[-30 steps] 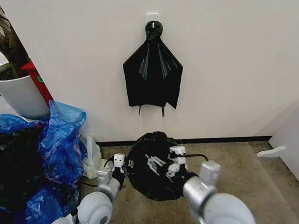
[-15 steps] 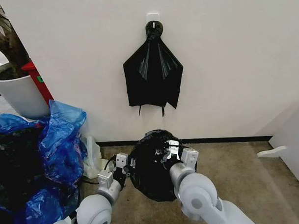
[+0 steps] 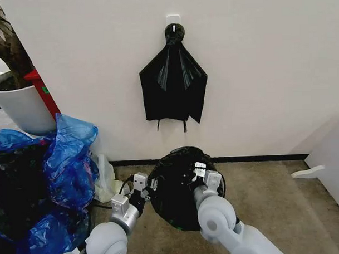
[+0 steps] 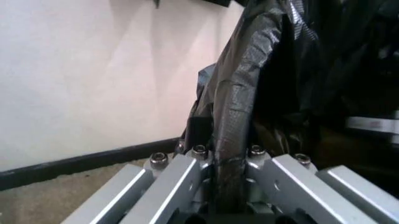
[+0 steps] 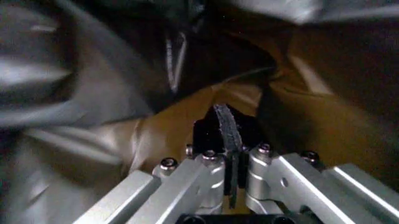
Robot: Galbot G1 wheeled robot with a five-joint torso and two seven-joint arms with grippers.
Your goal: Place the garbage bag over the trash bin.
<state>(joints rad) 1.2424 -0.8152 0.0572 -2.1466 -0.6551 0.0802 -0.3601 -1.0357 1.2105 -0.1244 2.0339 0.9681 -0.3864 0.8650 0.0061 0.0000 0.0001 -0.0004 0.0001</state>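
The black garbage bag is stretched into a round, taut shape on the floor by the wall, held by my left gripper only. My left gripper is at the bag's left edge, and the left wrist view shows its fingers shut on a fold of the bag. Inside the bag's opening, my right gripper is shut with nothing between its fingers. The trash bin is hidden; I cannot tell whether it is under the bag.
A fan-shaped black plastic bundle hangs from a hook on the wall above. Blue plastic bags pile up at the left, beneath a white plant pot. A white panel stands at the right, with bare carpet between.
The right arm swung in and its gripper moved down into the bag. The bag's crumpled middle has been pushed down inside. The left gripper barely shifted.
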